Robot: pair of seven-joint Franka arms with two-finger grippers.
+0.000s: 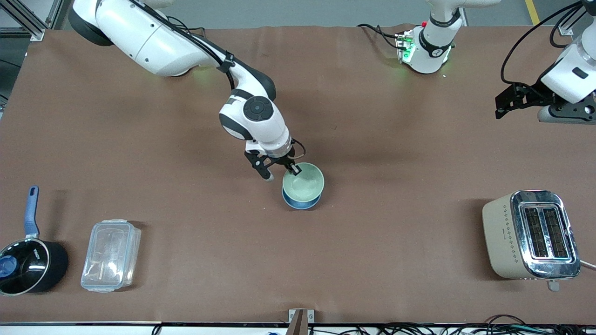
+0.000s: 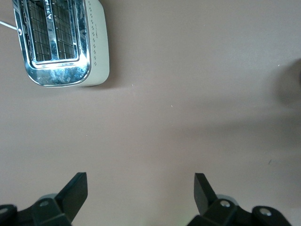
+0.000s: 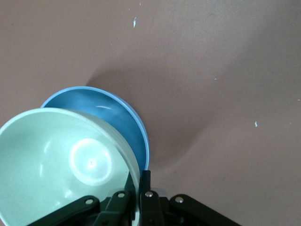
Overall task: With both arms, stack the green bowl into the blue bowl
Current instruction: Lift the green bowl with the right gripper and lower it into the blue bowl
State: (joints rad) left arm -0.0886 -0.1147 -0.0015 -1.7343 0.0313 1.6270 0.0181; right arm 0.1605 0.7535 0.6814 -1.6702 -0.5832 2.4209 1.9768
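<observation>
The green bowl [image 1: 303, 182] sits tilted in the mouth of the blue bowl [image 1: 300, 203] at the table's middle; I cannot tell whether it rests fully inside. My right gripper [image 1: 293, 170] is shut on the green bowl's rim, on the side toward the robots' bases. In the right wrist view the gripper [image 3: 137, 181] pinches the green bowl's [image 3: 61, 160] wall, and the blue bowl [image 3: 127, 122] shows under it. My left gripper [image 1: 500, 109] waits open and empty above the table's left-arm end, and its view [image 2: 141, 183] shows bare table between the fingers.
A beige and chrome toaster [image 1: 531, 235] stands near the front at the left arm's end and also shows in the left wrist view [image 2: 61, 42]. A black saucepan with a blue handle [image 1: 28, 265] and a clear plastic box [image 1: 111, 255] lie at the right arm's end.
</observation>
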